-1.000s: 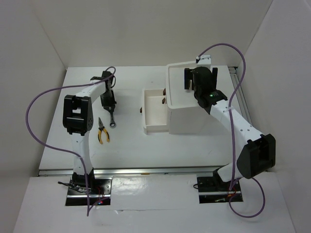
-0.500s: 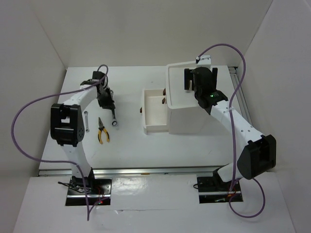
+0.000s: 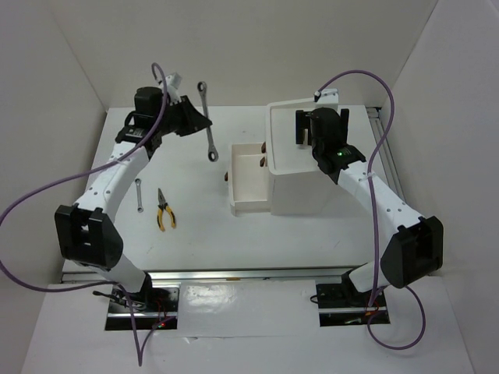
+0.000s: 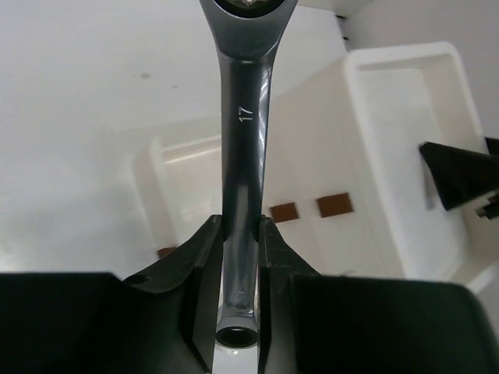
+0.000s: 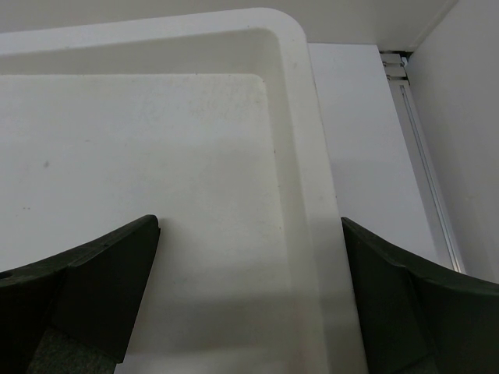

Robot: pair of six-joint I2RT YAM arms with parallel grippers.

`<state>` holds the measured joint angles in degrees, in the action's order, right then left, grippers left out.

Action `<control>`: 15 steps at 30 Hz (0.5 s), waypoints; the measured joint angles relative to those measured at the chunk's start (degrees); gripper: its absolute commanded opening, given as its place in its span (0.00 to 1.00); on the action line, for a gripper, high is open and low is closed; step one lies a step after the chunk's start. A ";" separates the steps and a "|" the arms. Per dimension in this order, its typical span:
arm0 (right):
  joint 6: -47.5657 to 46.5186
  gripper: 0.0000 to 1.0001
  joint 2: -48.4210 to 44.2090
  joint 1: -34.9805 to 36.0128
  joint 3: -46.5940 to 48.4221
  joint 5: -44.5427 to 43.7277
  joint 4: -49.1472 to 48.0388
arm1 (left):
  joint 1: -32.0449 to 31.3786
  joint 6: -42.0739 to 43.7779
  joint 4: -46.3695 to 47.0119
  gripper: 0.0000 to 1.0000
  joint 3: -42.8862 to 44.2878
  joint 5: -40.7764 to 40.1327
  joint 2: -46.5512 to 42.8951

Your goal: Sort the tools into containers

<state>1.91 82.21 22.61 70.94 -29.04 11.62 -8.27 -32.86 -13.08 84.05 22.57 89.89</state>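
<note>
Wrench (image 4: 243, 148) heads are hard to read from the left wrist. The far one is cut off by the frame's top edge, and the near one sits in shadow between the fingers of the left gripper (image 4: 240, 249), which clamp the shaft (stamped 17). Only the top view shows the whole tool. It is held in the air left of the white box unit (image 3: 312, 183), its long axis running roughly far to near. That view alone shows a second wrench (image 3: 139, 195) and pliers (image 3: 164, 210) lying on the table (image 3: 203, 226). The right gripper (image 5: 249, 257) hangs over the top tray (image 5: 296, 117), fingers wide apart, holding nothing.
</note>
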 measured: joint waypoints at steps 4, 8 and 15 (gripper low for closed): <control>0.00 1.00 -0.02 0.00 0.00 -0.02 0.02 | -4.85 -0.33 4.50 0.00 2.12 2.86 3.82; 0.00 1.00 -0.04 0.00 0.00 -0.02 0.02 | -7.23 -0.66 9.07 0.00 1.77 4.35 8.94; 0.00 1.00 -0.02 0.00 0.00 -0.04 0.02 | -12.07 -0.15 12.24 0.00 1.88 3.80 19.17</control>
<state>1.91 82.19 22.61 70.94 -29.08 11.64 -20.34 -33.01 -0.84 85.93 26.37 109.06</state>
